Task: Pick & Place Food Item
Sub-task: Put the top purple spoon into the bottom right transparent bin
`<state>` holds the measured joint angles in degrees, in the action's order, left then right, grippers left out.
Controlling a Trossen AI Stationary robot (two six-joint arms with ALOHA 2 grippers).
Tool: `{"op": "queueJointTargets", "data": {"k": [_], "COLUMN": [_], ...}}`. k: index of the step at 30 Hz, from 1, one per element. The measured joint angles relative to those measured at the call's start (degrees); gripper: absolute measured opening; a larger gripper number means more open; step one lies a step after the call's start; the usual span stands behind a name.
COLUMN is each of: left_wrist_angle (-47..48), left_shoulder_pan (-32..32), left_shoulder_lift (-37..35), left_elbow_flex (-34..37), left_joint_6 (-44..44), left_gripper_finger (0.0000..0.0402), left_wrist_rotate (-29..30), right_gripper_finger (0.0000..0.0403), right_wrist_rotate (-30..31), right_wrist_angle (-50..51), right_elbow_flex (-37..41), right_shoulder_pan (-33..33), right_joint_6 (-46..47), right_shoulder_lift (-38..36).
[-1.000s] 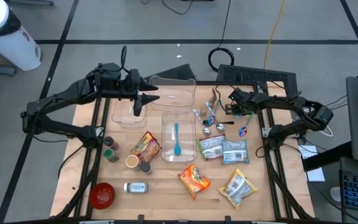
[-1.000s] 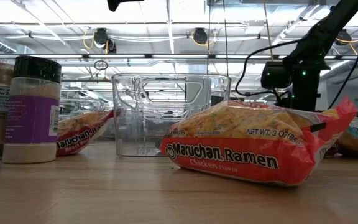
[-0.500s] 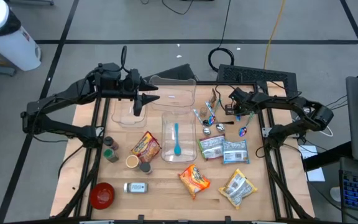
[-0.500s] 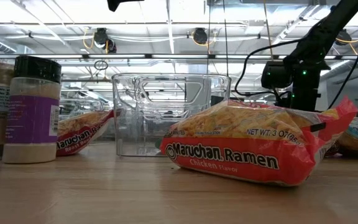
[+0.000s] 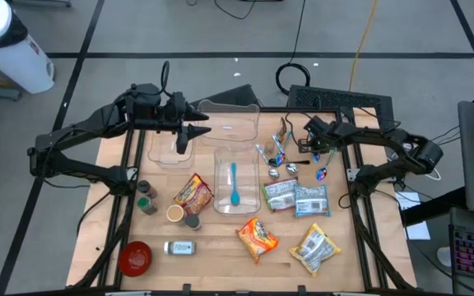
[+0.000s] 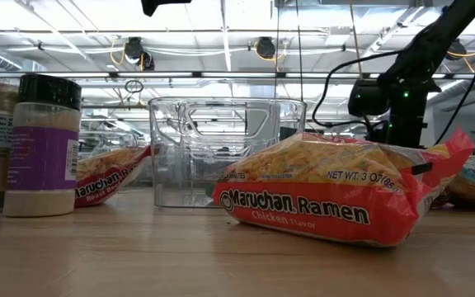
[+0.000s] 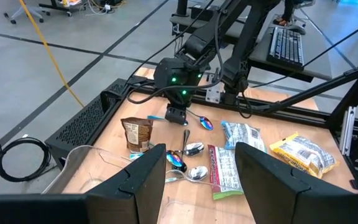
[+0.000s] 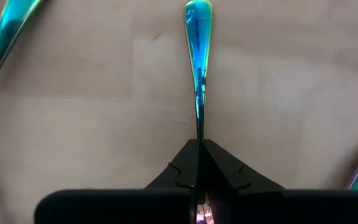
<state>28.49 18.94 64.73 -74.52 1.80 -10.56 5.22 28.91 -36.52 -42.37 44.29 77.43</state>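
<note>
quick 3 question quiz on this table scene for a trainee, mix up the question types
1. True or false: the right gripper is shut on the handle of an iridescent utensil.
2. Multiple choice: what lies inside the clear container at mid-table? A) a ramen pack B) a teal spoon C) a red bowl
3. Fill in: the left gripper hangs with fingers apart, holding ____.

Key:
1. True; its fingers pinch the thin handle.
2. B, the teal spoon.
3. Nothing.
</note>
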Motion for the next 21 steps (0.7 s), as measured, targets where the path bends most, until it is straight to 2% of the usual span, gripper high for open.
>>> {"op": "queueJointTargets", "data": {"k": [3,21], "left_wrist_angle": [0.0,0.0], "left_shoulder_pan": [0.0,0.0], "left_shoulder_lift": [0.0,0.0], "left_elbow_flex": [0.0,0.0], "left_joint_6": [-0.1,2.0], "left_gripper_finger": [0.0198,0.0198], "left_wrist_rotate": [0.0,0.0], "right_gripper_finger": [0.0002,0.0001], "right_wrist_rotate": [-1.5,0.6], "right_wrist_angle": [0.4,-2.5], "right_elbow_flex": [0.2,0.0], "right_shoulder_pan": [0.1,0.1], "right_joint_6": [0.0,1.4], "right_shoulder_lift": [-2.2,-18.9]}}
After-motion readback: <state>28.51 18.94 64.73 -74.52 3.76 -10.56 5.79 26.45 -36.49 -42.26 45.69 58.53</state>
